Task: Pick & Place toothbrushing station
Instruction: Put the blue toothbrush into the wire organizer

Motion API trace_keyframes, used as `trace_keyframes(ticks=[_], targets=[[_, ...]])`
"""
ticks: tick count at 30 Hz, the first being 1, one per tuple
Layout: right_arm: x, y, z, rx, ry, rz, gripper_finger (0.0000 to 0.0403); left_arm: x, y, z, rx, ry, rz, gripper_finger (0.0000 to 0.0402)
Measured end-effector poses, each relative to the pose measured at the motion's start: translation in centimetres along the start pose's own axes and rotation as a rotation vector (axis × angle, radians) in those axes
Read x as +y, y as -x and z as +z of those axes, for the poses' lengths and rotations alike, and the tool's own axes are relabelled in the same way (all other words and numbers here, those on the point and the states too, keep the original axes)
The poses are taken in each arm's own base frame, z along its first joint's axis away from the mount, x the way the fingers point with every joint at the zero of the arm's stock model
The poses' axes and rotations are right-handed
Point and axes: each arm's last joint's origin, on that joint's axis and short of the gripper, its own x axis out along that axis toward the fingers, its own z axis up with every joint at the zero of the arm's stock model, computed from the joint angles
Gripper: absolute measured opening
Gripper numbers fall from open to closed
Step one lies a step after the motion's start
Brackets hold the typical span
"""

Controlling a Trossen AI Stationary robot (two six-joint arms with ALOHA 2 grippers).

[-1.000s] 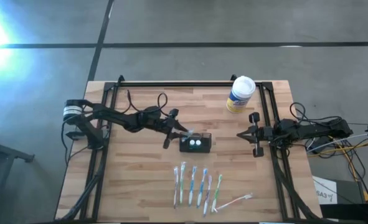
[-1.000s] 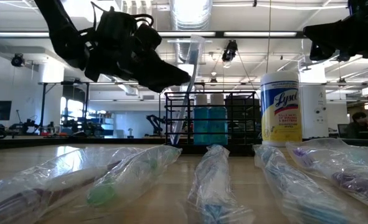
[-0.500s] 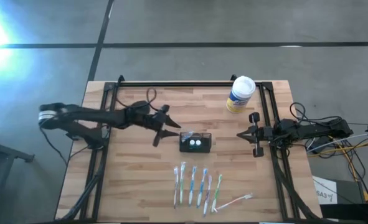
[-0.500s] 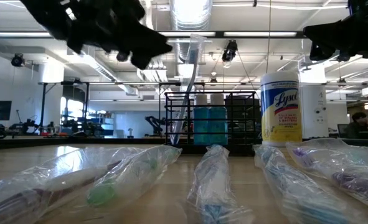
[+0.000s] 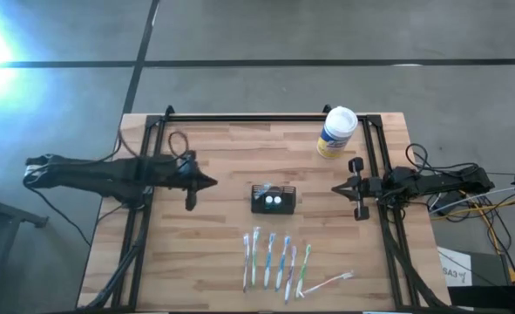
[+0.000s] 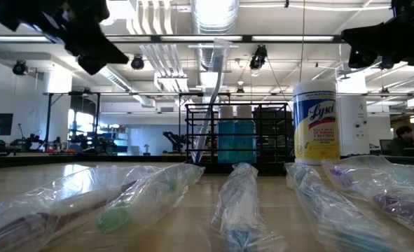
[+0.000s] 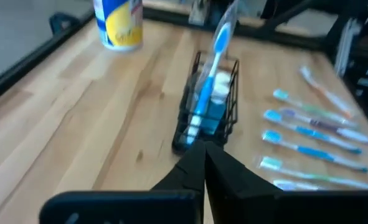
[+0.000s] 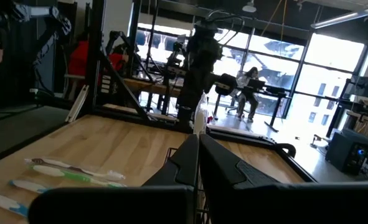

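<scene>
- Wooden tabletop (image 5: 213,253) from above — the toothbrushing station (image 5: 274,200) sits mid-table, a row of wrapped toothbrushes (image 5: 277,262) nearer the front, a white canister (image 5: 336,132) at the back right. Left gripper (image 5: 206,183) is off to the station's left, well apart, fingers pressed together and empty; right gripper (image 5: 339,188) waits by the right rail, clamped on nothing.
- Low down: bagged brushes (image 6: 143,192) up front, station (image 6: 238,139) behind with one brush (image 6: 210,105) upright in it.
- Left wrist: closed fingertips (image 7: 203,163) point at the station (image 7: 210,106).
- Right wrist: fingers (image 8: 196,155) together — a person (image 8: 253,84) sits far back.
</scene>
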Motion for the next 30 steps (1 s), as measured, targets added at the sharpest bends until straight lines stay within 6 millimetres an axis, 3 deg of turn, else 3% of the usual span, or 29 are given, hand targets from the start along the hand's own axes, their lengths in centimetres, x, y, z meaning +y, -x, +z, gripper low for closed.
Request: trace_keyframes(ticks=[8, 14, 30], targets=[[-0.1, 0.0, 0.3, -0.031, -0.023, -0.006, 0.0008, 0.1, 0.7, -4.1, -0.202, 0.044, -0.039, 0.0005], [-0.1, 0.0, 0.3, -0.030, -0.035, -0.007, 0.0008, 0.8, 0.5, -6.4, -0.222, 0.202, 0.029, 0.0005], [0.0, 0.0, 0.3, -0.027, -0.036, -0.006, 0.0008, 1.3, 0.4, -8.2, -0.205, 0.192, 0.086, 0.0003]])
